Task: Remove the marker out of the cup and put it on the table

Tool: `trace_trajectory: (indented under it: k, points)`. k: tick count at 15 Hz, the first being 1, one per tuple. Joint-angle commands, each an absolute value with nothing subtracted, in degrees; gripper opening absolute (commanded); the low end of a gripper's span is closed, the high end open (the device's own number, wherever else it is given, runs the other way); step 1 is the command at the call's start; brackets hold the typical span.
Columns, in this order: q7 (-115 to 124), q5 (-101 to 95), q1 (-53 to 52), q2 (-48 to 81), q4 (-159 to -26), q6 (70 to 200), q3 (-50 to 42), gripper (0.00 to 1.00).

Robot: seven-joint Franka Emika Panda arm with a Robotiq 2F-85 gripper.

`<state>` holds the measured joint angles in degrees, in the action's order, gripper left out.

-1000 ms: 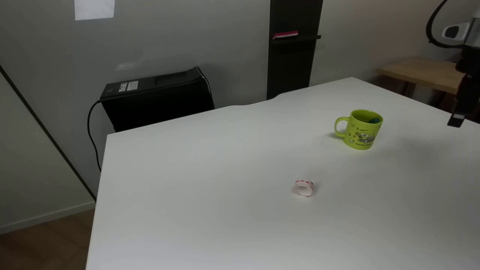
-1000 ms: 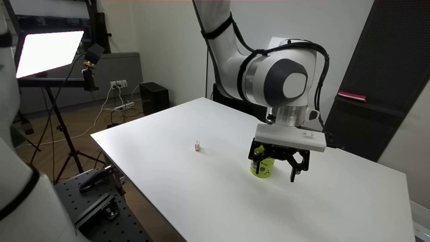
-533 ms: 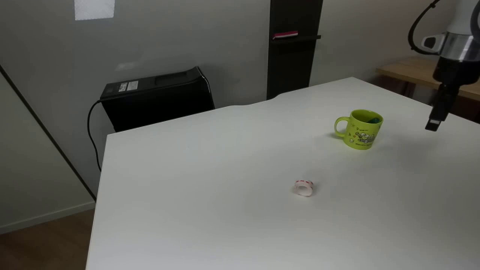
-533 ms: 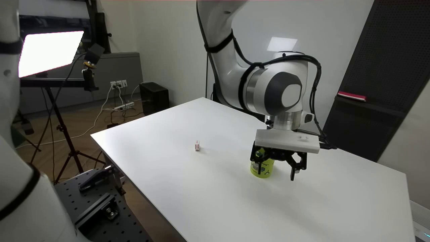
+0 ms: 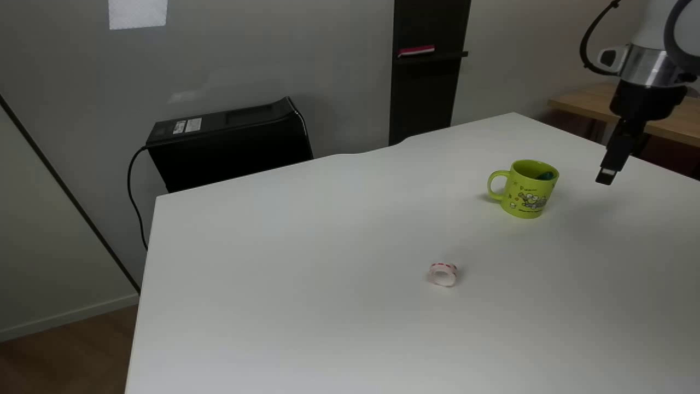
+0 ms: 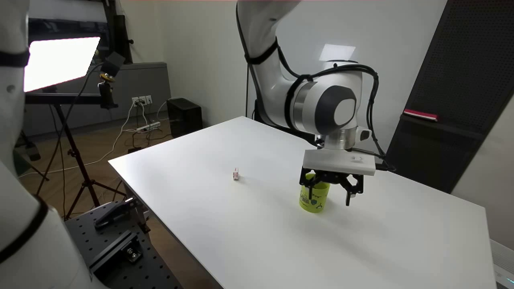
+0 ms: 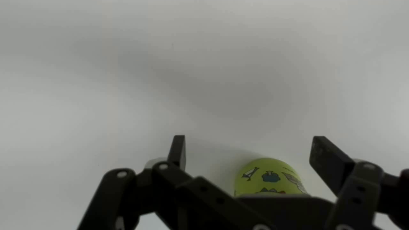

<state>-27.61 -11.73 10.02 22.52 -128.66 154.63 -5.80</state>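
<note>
The lime-green cup [image 5: 525, 191] stands upright on the white table [image 5: 306, 306], with its handle toward the left in an exterior view. The marker [image 5: 546, 175] is inside it; only a dark teal-looking end shows just below the rim. In an exterior view the cup [image 6: 317, 204] is partly behind my gripper [image 6: 329, 200], and the marker cannot be made out there. My gripper is open and empty, above the table beside the cup and apart from it. In the wrist view, the cup's side [image 7: 270, 175] shows low between the open fingers [image 7: 249, 143]; its rim and the marker are hidden by the gripper body.
A small white and red tape roll [image 5: 443, 274] lies on the table; it also shows in an exterior view [image 6: 235, 174]. A black box-like unit [image 5: 229, 142] stands behind the table edge. A light wooden table [image 5: 596, 101] is beyond the far side.
My gripper has moved toward the cup, leftward in an exterior view, dipping and then rising slightly. It stays open. The cup, marker and tape roll have not moved.
</note>
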Motion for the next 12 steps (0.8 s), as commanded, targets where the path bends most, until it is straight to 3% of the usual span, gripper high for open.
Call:
trace_trajectory:
  k: [1, 12]
  points:
    - [-24.17, -12.89, 8.89, 23.49, -126.08, 153.76, -5.53, 1.0]
    - [-21.03, -13.67, 6.06, 26.42, -124.04, 155.26, -5.32, 1.0]
